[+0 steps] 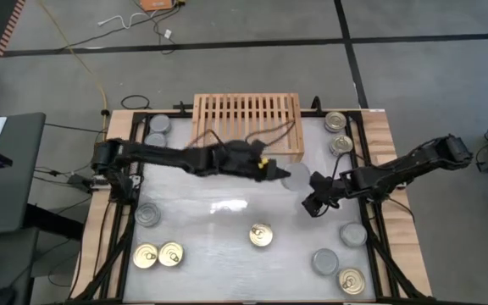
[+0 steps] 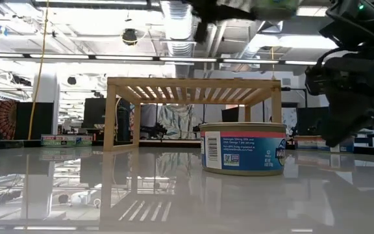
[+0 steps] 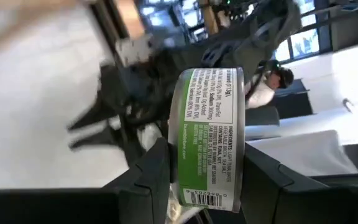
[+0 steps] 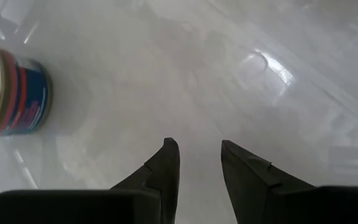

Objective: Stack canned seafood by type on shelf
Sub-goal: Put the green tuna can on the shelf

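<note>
The left gripper point(image 3: 207, 171) holds 1 round flat metal tin with a green and white label point(image 3: 207, 134) on its edge, the 2 dark fingers point(image 3: 151, 171) pressing on its flat faces. In the high view this gripper point(image 1: 276, 169) is in the air just beside the front right corner of the low light-wood rack with a slatted top point(image 1: 246, 124), which stands at the far middle of the table, and the long dark left arm point(image 1: 176, 157) reaches to it from the left edge. The right gripper point(image 4: 194, 163) is empty, its fingers a narrow gap apart, pointing down at the bare glossy white table top point(image 4: 229, 74); in the high view it point(image 1: 316, 199) hangs near the left one, right of the centre. A gold-topped tin with a blue and red label point(image 4: 14, 90) is near it. The other tins lie around the white surface: 2 silver ones at the far left corner point(image 1: 157, 131), 2 gold ones at the far right point(image 1: 338, 132), 1 gold one near the centre point(image 1: 261, 235), and more along the near edge. The table centre is open. Wooden planks point(image 1: 396, 195) border the table; beyond is grey floor with cables, and in the low view a bright room with ceiling lights.
</note>
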Tool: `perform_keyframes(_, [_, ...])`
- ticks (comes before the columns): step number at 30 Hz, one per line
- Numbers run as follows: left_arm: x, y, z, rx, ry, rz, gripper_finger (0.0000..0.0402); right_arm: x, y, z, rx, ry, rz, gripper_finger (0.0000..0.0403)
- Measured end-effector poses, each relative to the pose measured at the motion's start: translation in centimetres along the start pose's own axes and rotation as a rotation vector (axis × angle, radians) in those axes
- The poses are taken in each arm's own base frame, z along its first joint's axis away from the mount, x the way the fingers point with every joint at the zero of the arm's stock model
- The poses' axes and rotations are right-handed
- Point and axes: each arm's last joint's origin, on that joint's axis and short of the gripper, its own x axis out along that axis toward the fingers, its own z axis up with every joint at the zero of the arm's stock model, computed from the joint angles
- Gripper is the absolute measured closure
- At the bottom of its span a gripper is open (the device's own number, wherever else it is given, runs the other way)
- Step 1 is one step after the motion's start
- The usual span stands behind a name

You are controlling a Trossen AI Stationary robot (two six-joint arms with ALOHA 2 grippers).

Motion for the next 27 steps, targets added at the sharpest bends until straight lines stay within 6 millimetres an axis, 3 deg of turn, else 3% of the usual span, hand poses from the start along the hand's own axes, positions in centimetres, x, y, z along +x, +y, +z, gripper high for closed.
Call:
perform_keyframes(5, [-5.9, -1.4, 5.4, 0.109, -0.094, 0.072, 0.0268, 0.1, -0.4, 0.7, 0.073, -0.032, -0.014, 0.026])
perform_keyframes(16, [-20.2, 0.6, 13.4, 0.205, -0.27, 0.457, 0.0268, 0.1, -0.8, 2.2, 0.263, -0.154, -0.024, 0.026])
perform_keyframes(21, [-24.0, 2.7, 15.7, 0.201, -0.281, 0.585, 0.0268, 0.1, -1.1, 2.6, 0.331, -0.193, -0.035, 0.0263])
perform_keyframes(27, [-26.6, 6.3, 18.3, 0.172, -0.287, 0.621, 0.0268, 0.1, -1.4, 2.9, 0.394, -0.207, -0.04, 0.0266])
